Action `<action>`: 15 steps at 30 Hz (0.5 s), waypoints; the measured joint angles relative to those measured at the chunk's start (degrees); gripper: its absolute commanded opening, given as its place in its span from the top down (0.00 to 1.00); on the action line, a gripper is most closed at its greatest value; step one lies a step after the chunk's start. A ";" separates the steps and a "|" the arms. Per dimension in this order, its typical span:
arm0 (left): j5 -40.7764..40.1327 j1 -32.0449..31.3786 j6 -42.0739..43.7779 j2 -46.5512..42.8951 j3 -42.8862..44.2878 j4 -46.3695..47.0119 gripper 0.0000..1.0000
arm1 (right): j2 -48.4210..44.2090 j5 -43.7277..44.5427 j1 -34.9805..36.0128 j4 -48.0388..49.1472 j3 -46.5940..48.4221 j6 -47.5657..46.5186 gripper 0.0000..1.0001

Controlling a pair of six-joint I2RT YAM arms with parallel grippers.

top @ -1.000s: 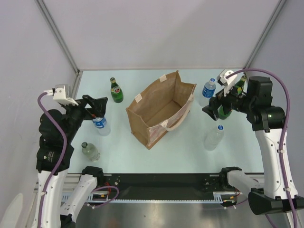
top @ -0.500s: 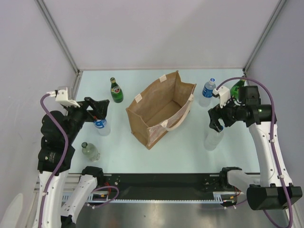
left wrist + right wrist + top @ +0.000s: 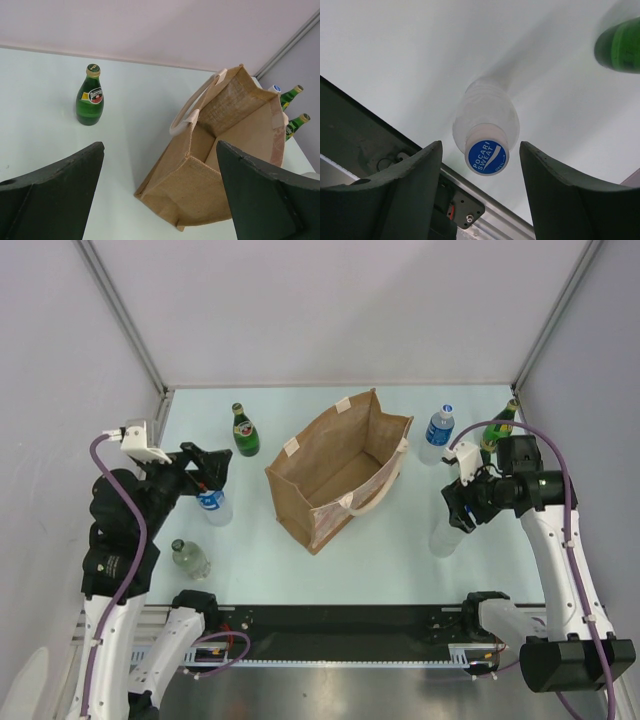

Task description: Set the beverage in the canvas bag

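One bottle matters here: the Pocari Sweat bottle (image 3: 486, 120) stands upright on the table (image 3: 380, 560), at about 4 o'clock from the canvas bag (image 3: 298, 502) and well apart from it. From overhead I see it half hidden under the right gripper (image 3: 461, 508). The right wrist view shows its blue cap between the spread jaws, neither one touching it. The bag stands open mid-table. My left gripper (image 3: 160, 150) hangs released and empty, facing the bag's corner. A Perrier bottle (image 3: 244, 430) stands at the bag's 10 o'clock. The left wrist view shows two green necks (image 3: 290, 94) beyond the bag; overhead I see only one.
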 measured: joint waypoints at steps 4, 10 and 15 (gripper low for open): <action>0.07 0.00 0.00 0.13 -0.07 0.00 0.00 | 0.02 0.15 -0.02 0.31 -1.05 0.02 0.36; 0.04 0.00 0.02 -0.04 -0.31 0.00 0.00 | 0.02 0.11 -0.11 1.33 -1.40 -0.13 0.65; 0.04 0.00 0.02 -0.31 -0.94 0.02 0.00 | 0.02 0.00 -0.28 1.88 -1.44 -0.59 1.00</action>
